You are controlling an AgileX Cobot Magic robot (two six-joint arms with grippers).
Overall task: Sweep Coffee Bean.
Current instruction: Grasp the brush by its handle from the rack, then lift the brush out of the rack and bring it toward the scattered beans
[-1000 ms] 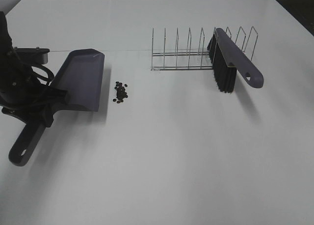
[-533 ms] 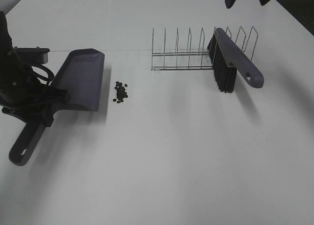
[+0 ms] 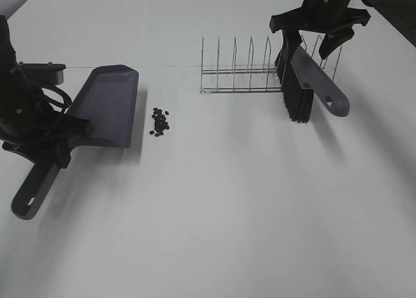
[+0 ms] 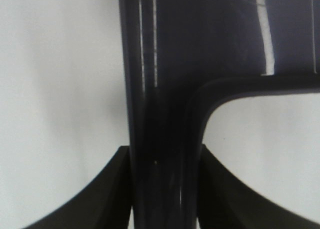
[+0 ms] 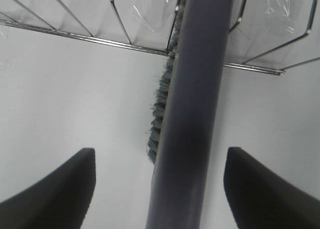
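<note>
Tiny dark oval coffee beans (image 3: 159, 121) are strewn in a short strip alongside the purple-grey plastic dustpan (image 3: 107, 103) clamped in the left tool (image 4: 165, 189); the right tool (image 5: 160, 189) is spread wide.

The coffee beans (image 3: 159, 121), tiny dark ovals, lie in a small loose cluster on the white table (image 3: 227, 200), near the open edge of the purple-grey dustpan (image 3: 107, 106).

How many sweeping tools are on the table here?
2. The dustpan sits at left, its handle clamped in the left gripper; the brush leans in the wire rack at far right, under the open right gripper. None appears hidden.
</note>
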